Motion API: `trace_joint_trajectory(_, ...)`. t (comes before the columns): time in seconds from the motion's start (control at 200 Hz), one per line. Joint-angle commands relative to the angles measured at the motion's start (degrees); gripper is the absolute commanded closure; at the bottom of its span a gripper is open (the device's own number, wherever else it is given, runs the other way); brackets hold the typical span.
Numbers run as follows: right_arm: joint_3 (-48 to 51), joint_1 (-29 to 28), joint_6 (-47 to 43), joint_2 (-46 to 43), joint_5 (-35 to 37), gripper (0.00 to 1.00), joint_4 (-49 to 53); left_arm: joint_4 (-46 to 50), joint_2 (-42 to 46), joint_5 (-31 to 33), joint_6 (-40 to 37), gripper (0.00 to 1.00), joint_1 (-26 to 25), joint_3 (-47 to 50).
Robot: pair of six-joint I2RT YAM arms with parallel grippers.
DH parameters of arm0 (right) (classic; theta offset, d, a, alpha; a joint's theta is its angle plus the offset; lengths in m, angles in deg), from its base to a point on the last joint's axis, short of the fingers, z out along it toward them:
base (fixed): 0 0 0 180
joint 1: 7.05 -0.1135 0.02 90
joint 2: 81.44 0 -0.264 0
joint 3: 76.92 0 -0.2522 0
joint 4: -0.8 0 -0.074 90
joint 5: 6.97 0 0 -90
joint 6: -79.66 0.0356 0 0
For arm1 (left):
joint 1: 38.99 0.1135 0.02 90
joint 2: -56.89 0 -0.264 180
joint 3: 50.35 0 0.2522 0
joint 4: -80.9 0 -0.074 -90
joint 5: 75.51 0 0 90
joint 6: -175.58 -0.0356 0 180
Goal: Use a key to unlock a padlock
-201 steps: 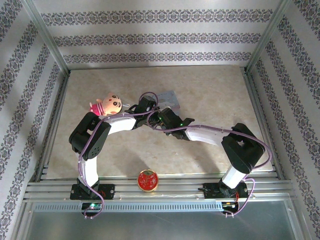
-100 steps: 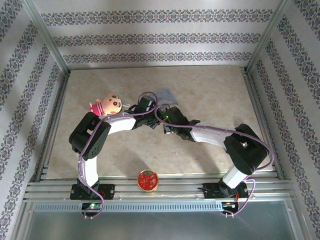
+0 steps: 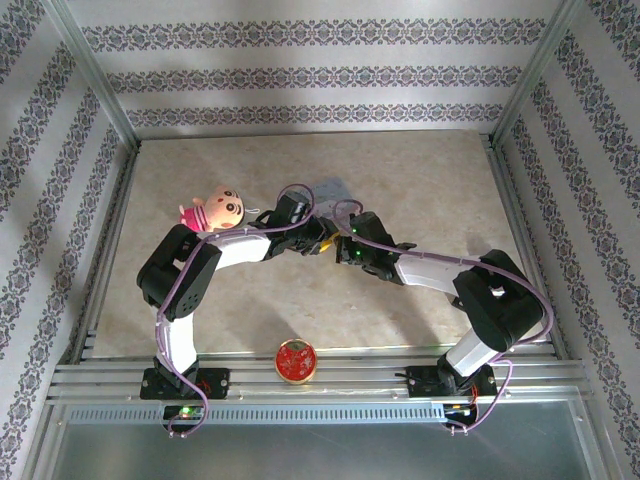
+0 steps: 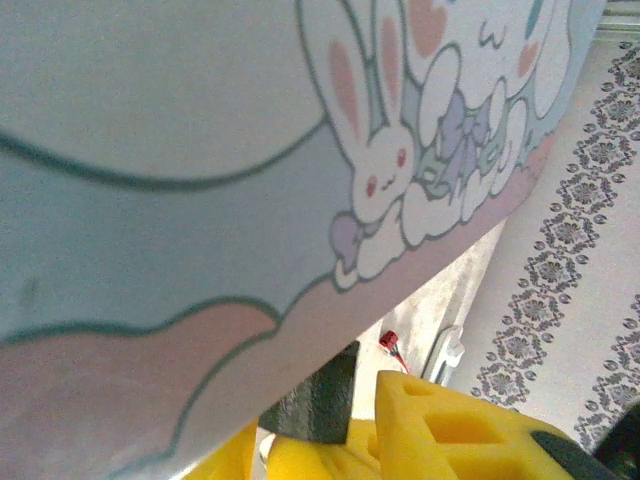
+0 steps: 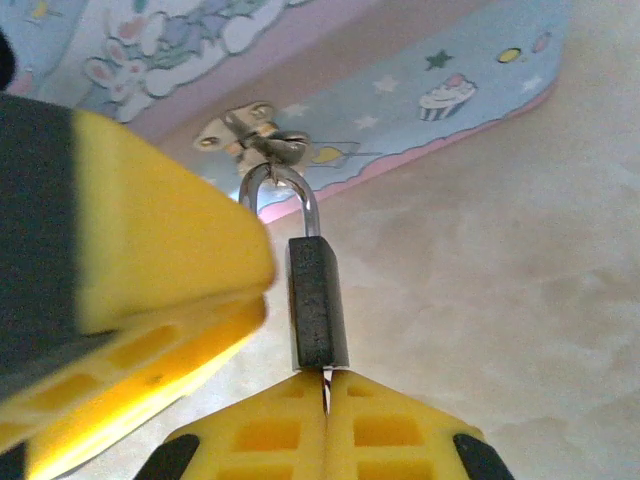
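Just one padlock; one box; one doll.

Arms: white links, black joints
Cables: purple, strung along each arm
Fingers: yellow, ribbed, black-backed

- We count two robot arms: left arm, right arm.
- We count one padlock.
- One cartoon-printed box.
- One doll.
- One round red tin.
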Motion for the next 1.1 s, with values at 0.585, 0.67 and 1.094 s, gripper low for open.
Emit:
trace_joint_trajectory(0.585, 9.99, -2.73, 5.19, -9.95, 2.73, 1.0, -0.96, 13.2, 15.91, 6.99, -8.52, 0.01, -0.6, 4.45)
trace_joint_trajectory(0.67, 10.91, -3.61, 6.14, -10.44, 4.05, 1.0, -1.34, 15.98, 18.3, 9.77, -12.35, 0.01, -0.56, 3.48)
trace_joint_trajectory(1.094, 6.93, -5.82, 6.67, -3.61, 6.26, 0.92, -1.96, 18.34, 19.31, 17.66, -19.44, 0.01, -0.58, 2.35)
